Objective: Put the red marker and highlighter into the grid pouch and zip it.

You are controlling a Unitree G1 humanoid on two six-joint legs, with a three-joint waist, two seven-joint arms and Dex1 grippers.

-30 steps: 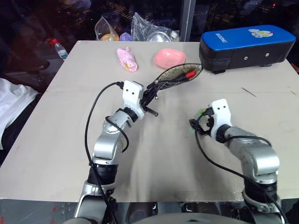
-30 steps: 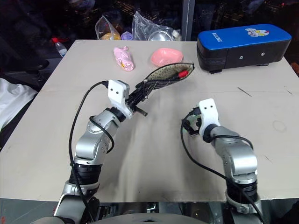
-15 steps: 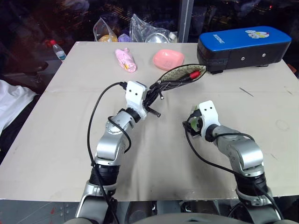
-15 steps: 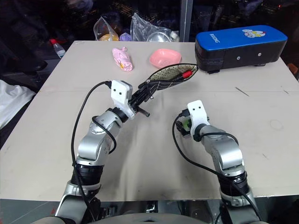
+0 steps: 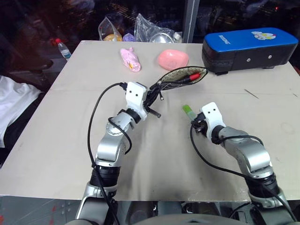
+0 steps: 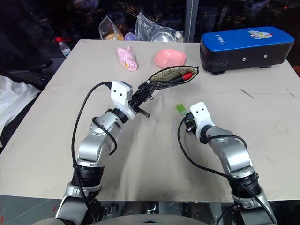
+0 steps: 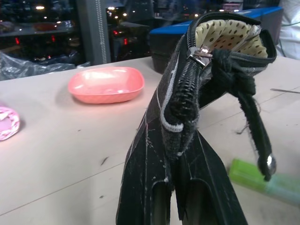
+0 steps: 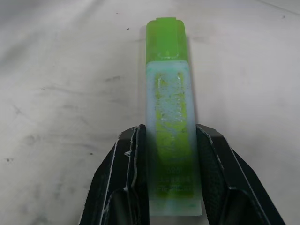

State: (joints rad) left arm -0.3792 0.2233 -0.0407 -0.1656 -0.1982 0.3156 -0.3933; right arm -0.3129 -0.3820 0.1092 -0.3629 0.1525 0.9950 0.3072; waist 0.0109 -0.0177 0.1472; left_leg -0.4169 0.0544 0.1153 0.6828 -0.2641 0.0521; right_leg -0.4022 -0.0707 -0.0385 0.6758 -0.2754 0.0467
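Highlighter (image 8: 169, 123) now between right fingers (image 8: 123, 187)

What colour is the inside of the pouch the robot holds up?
The grid pouch has a tan lining with small dark dots, clearest in the left wrist view.

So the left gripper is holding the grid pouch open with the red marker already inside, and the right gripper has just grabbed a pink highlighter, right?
Nearly. The highlighter is green, not pink, as the right wrist view shows it clamped in the right gripper. The rest holds: the left gripper grips the open grid pouch, with the red marker inside.
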